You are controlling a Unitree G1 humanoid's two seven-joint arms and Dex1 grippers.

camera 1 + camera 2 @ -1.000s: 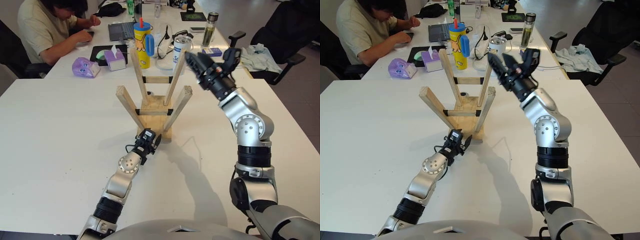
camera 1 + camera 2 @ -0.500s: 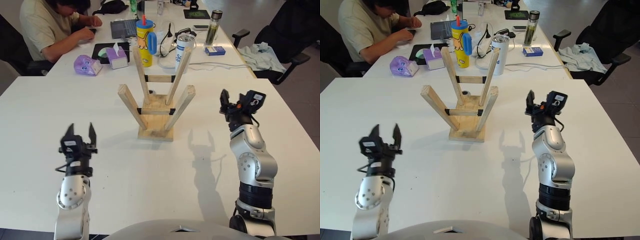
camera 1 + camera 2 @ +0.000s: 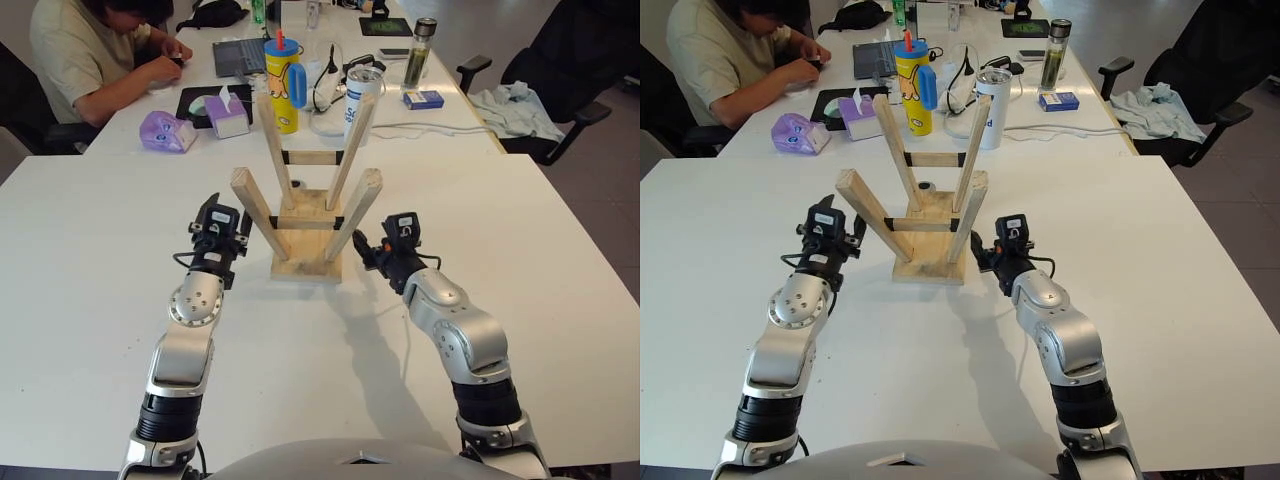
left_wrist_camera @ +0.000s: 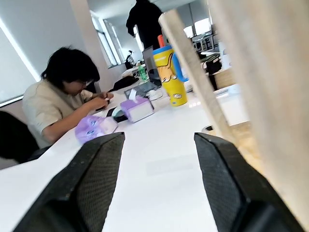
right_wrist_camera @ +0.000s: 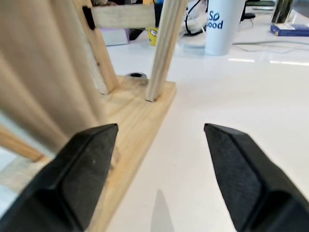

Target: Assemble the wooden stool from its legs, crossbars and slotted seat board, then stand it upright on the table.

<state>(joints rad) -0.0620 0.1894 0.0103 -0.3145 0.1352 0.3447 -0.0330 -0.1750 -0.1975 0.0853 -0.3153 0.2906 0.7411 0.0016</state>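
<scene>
the stool (image 3: 306,262) (legs up) is flanked: left gripper (image 3: 222,214) at nine o'clock, right gripper (image 3: 384,241) at three, fingers of both held apart.

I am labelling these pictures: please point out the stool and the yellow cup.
stool (image 3: 306,263): left eye view, on the seat board, near its front edge.
yellow cup (image 3: 282,105): left eye view, on the middle of its side.

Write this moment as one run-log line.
stool: upside down | left gripper: open, at its left | right gripper: open, at its right
</scene>
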